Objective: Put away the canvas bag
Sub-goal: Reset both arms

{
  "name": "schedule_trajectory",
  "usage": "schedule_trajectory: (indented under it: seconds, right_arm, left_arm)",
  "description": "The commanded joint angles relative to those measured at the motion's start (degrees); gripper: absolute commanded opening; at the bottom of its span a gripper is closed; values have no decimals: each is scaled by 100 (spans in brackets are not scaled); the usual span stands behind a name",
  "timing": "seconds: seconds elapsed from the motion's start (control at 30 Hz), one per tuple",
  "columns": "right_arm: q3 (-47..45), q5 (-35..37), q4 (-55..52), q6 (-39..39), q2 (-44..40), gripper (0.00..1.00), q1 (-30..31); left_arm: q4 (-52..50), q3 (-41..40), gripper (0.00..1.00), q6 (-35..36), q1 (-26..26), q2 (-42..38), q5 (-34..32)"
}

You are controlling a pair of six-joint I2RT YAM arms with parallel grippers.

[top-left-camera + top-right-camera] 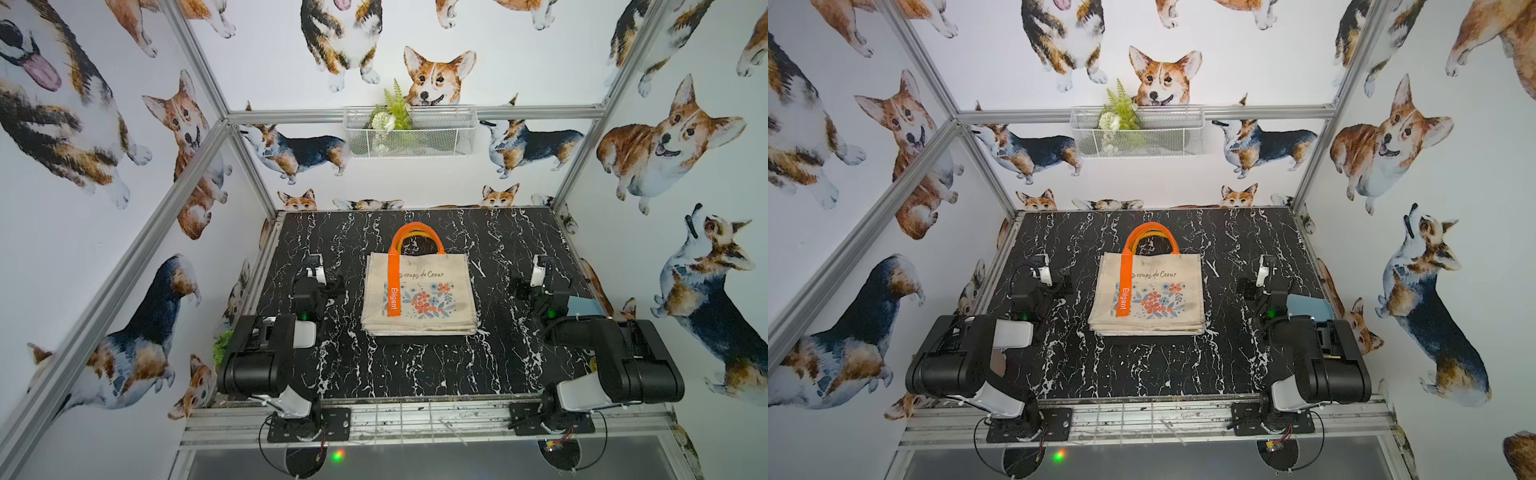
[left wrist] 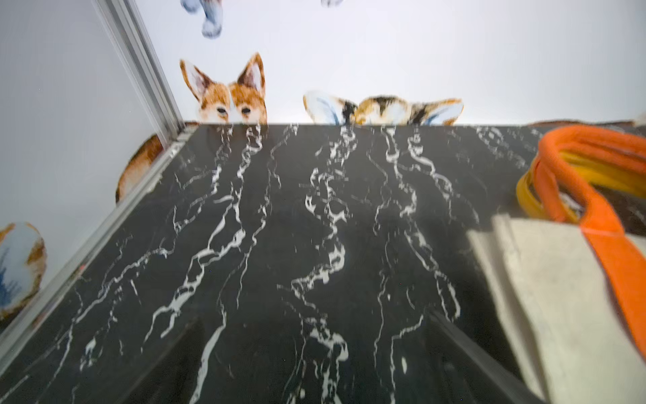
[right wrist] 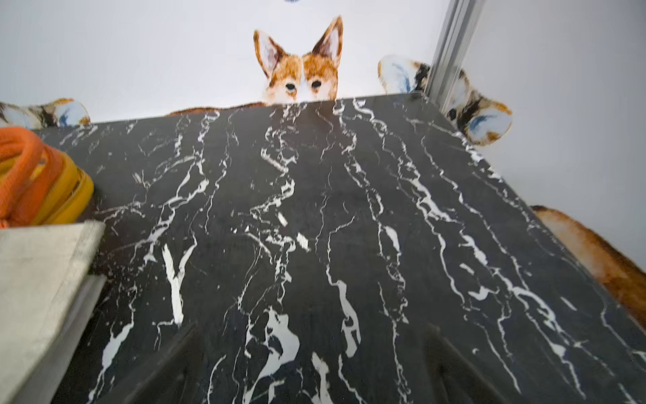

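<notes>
Black, white-veined table under everything. Left gripper: jaws spread wide, nothing between them, over bare tabletop. Canvas bag lies flat to this gripper's right, near but apart. Its orange handles point toward the back wall, and an orange strap lettered "Élégant" runs down its face. Layered cloth edges show beneath it. Right gripper: bag to its left, apart; jaws likewise spread, empty, over bare table.
</notes>
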Motion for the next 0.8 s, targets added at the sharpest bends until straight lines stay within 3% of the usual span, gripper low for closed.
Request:
schedule_trajectory:
  seconds: [0.0,0.1,0.17,0.23,0.77]
  right_arm:
    - [-63,-70,293,31,81,99,-10]
    - [42,-82,-241,7,-108,99,-10]
    - [-56,-73,211,31,25,99,-10]
    - [29,-83,-168,23,-87,99,-14]
    - [-3,-66,1,20,-30,99,-10]
  left_arm:
    - [-265,33,100,169,-54,-11,149]
    - [-268,31,100,192,-98,-27,78]
    - [-266,28,100,191,-103,-28,81]
    - [-275,33,100,192,-103,-29,81]
    - [-341,86,100,213,-130,14,34]
